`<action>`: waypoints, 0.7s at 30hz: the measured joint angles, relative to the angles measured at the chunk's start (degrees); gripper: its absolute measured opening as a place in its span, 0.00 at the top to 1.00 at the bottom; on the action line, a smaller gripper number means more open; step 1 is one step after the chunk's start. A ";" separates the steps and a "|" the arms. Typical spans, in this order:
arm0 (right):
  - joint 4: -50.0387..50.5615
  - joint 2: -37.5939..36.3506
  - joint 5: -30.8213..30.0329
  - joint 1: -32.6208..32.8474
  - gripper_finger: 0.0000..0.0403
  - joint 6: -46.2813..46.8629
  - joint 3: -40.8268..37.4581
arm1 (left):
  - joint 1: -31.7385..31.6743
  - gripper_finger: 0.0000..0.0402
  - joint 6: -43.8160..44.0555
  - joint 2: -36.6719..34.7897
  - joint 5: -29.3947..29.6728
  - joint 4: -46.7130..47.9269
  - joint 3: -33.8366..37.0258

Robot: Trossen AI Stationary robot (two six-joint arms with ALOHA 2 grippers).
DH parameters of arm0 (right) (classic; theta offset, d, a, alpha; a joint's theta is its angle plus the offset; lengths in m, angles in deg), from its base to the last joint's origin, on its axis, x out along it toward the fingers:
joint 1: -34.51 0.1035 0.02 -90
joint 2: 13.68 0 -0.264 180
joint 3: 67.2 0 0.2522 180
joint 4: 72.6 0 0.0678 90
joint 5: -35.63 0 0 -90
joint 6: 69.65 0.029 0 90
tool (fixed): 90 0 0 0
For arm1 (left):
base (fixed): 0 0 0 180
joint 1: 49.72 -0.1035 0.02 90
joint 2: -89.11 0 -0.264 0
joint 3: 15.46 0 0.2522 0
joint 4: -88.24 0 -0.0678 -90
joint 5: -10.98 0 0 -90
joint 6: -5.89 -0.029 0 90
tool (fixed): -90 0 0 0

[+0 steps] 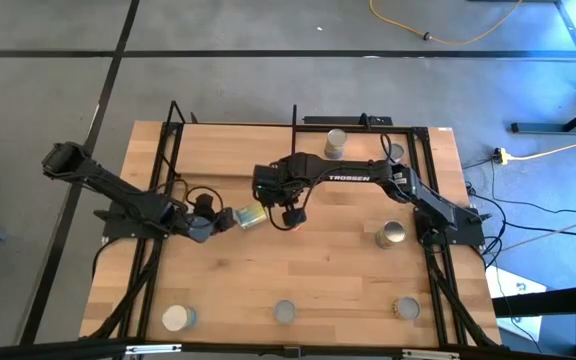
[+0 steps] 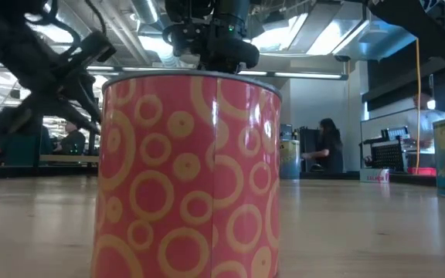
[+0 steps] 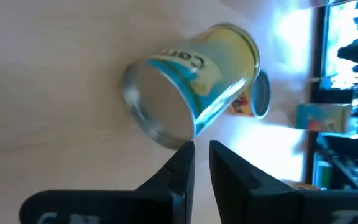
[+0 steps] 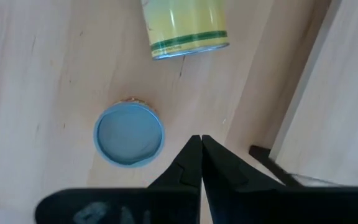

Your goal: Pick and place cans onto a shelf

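A yellow can with a blue band (image 3: 194,81) lies on its side on the tabletop, its silver end toward my left gripper (image 3: 201,146); it also shows in the high view (image 1: 250,216). My left gripper (image 1: 215,219) is open by only a narrow gap, its tips at that end's rim. My right gripper (image 4: 199,140) is shut and empty, pointing down at the table beside an upright blue-topped can (image 4: 129,134); it shows mid-table in the high view (image 1: 288,212). The shelf's board (image 4: 334,93) lies just beside my right gripper. My left gripper comes slanting down at the lying can from the table's left side. One fingertip (image 3: 185,152) stands at the rim of the can's silver end (image 3: 166,134). I cannot tell whether it touches the can. Nothing is between the fingers.
Upright cans stand at the far side (image 1: 336,143) (image 1: 396,152), at the right (image 1: 392,235) and along the near edge (image 1: 178,318) (image 1: 284,312) (image 1: 405,309). A pink can with yellow rings (image 2: 188,174) fills the low view. Black rods (image 1: 175,115) frame the table.
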 joint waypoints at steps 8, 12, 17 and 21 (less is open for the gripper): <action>-3.21 0.26 0.13 -0.26 0.97 -3.60 0.00 | 0.02 0.89 -0.42 -0.74 -0.32 -2.88 3.34; -7.12 0.27 0.87 -0.30 0.97 -3.76 -2.48 | 0.02 0.89 -1.16 -0.74 -0.36 -3.13 3.34; -11.16 0.33 2.53 -0.35 0.97 -3.80 -7.79 | 0.02 0.89 -1.67 -0.74 0.50 -3.10 3.34; -14.40 0.33 2.54 -0.36 0.97 -3.80 -10.97 | 0.02 0.89 -2.63 -0.74 2.21 -3.05 3.34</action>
